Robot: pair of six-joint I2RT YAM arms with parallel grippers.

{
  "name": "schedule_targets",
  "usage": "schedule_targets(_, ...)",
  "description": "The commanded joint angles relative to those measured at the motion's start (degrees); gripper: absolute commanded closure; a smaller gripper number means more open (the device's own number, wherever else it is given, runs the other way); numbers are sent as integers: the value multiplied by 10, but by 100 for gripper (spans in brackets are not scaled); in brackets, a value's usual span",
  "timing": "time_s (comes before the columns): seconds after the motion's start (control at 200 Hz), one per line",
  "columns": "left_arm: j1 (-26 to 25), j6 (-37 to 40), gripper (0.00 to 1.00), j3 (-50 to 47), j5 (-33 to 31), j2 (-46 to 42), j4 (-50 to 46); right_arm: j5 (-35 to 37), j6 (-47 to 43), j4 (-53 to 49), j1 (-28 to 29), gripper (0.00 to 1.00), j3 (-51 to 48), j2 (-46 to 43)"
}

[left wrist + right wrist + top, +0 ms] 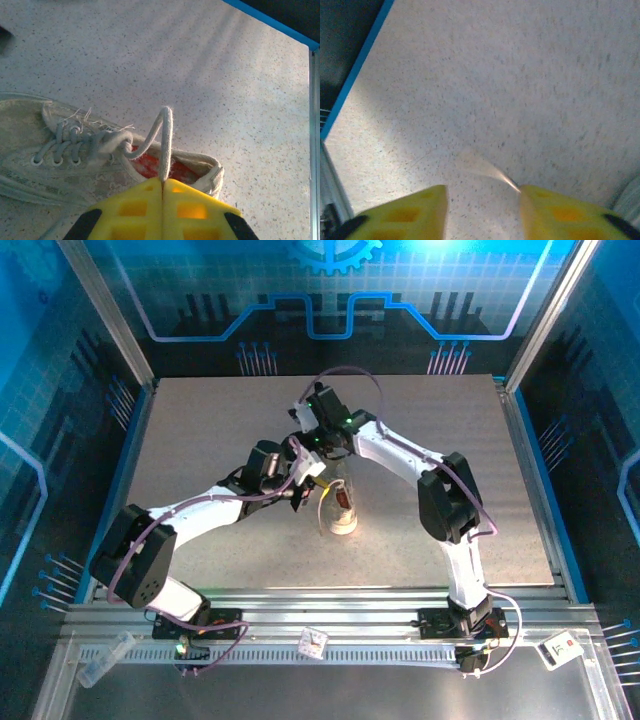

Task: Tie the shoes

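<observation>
My left tool (162,186) pinching lace (167,132); strand looping up slack from sneaker (60,160), likely to tension knot; sneaker at centre of top view on surface (200,440); my right tool (482,195) spread, blurred lace wisp at one finger.

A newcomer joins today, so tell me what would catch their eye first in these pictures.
The yellow left fingers, shut on a pale lace rising from the red-lined shoe, stand out at the bottom of the left wrist view. From above, both arms meet over that shoe mid-table. The right fingers stand apart above the table, a blurred lace end beside one.
</observation>
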Motion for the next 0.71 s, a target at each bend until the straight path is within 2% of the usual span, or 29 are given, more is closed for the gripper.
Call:
schedule_targets(0.0,1,-15,100,-1,-6,-16,23,-65,75,126,-57,46,-94,-78)
schedule_targets(0.14,7,-31,100,4,-5,-6,36,-98,121,262,-132,43,-228,-196)
schedule_targets(0.185,10,-40,100,4,0,-2,46,-91,98,254,-144,43,-246,-225)
schedule_targets(0.24,15,-51,100,4,5,2,60,-70,30,190,-150,43,-244,-257)
schedule_targets(0.33,23,-70,100,4,13,9,82,-53,-64,87,-150,43,-226,-276)
schedule_targets(0.405,29,-82,100,7,21,15,93,-45,-91,47,-149,43,-234,-289)
schedule_targets(0.515,31,-86,100,13,25,21,93,-54,-66,61,-141,42,-277,-308)
schedule_targets(0.7,31,-92,100,15,36,30,97,-47,-56,106,-84,42,-329,-314)
